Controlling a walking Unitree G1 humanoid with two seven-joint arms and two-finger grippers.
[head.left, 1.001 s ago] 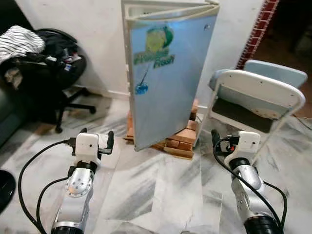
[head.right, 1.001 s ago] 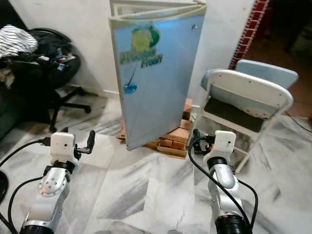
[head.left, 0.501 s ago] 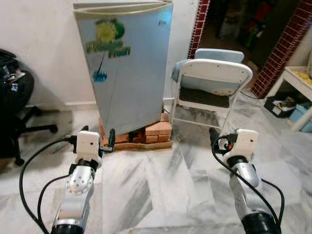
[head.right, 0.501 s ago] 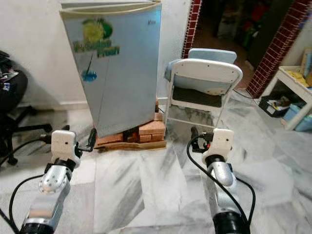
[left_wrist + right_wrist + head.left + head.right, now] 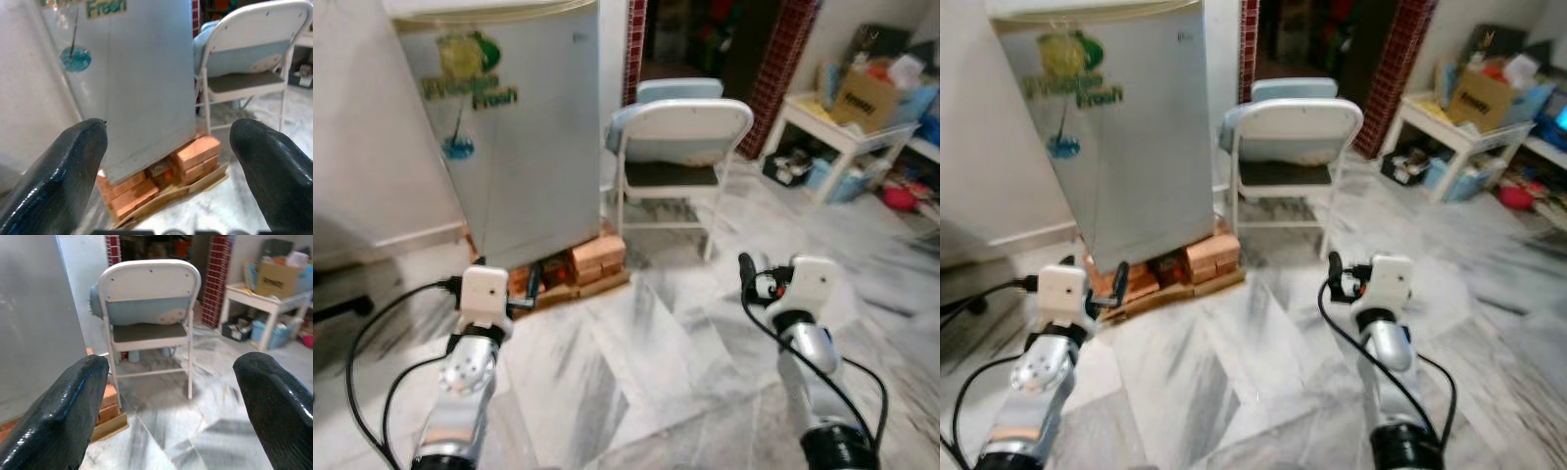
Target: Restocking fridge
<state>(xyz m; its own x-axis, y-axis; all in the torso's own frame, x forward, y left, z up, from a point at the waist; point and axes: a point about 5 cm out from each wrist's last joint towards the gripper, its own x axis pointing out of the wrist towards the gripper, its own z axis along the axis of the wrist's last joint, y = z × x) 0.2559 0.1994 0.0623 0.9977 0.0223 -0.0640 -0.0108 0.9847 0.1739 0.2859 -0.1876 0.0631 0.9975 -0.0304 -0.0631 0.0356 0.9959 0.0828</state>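
- Mini fridge (image 5: 509,117) stands against the wall on the robot's left, door ajar, raised on a stack of bricks (image 5: 587,262) and a wood pallet (image 5: 570,289) on the marble floor (image 5: 646,372)
- Fridge door (image 5: 146,88) is a flat, smooth, stiff panel with a green "Fresh" sticker (image 5: 470,80); likely slippery, and no handle can be made out
- Best hold is probably the door's free edge on the side away from the chair, hooked by one finger; the hinge sits on the chair side
- Brick base looks loose, so a hard pull could rock the fridge; judge it heavy, open the door gently
- Left claw (image 5: 505,286) is raised in front of the chest, fingers apart and empty, pointing at the fridge's lower front, well apart from it
- Right claw (image 5: 751,279) is raised too, fingers spread wide and empty, aimed at the white folding chair (image 5: 677,147) just beside the fridge
- No stock items in either claw; a white desk (image 5: 837,132) at far right carries a cardboard box (image 5: 869,96), with bins (image 5: 832,176) under it, contents too blurred to name
- Food items would probably be light and some fragile, but none can be identified yet
- Head views are blurred
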